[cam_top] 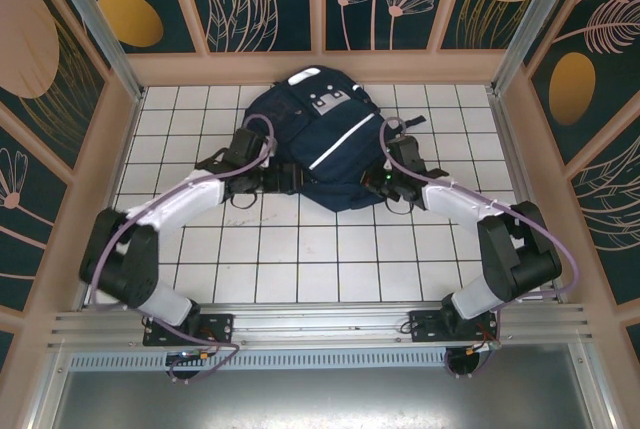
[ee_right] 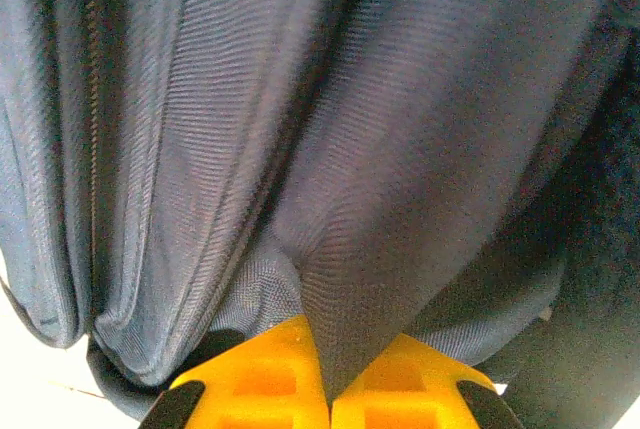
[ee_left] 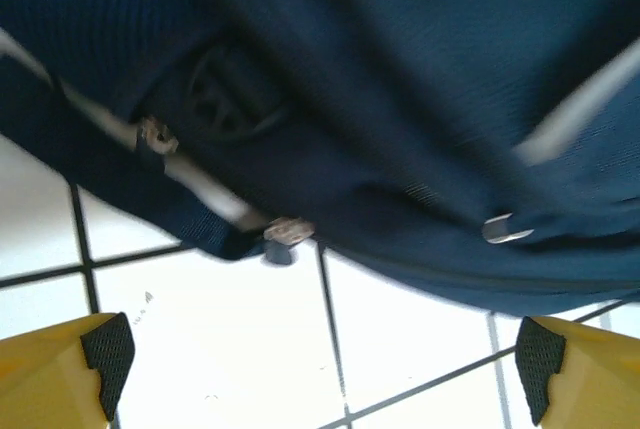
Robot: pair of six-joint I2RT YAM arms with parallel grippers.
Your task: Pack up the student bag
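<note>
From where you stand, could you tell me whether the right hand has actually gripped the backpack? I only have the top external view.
Observer: Yes, the right hand is shut on a fold of the backpack fabric, pinched between its yellow fingers.
Operator: Thank you. Is the left hand holding anything?
Observer: No, the left hand is open over the white tiled table, short of the backpack's edge.
Operator: Is any zipper pull near it?
Observer: A small metal piece, likely a zipper pull, sits on the edge ahead, toward the right of the left wrist view.
</note>
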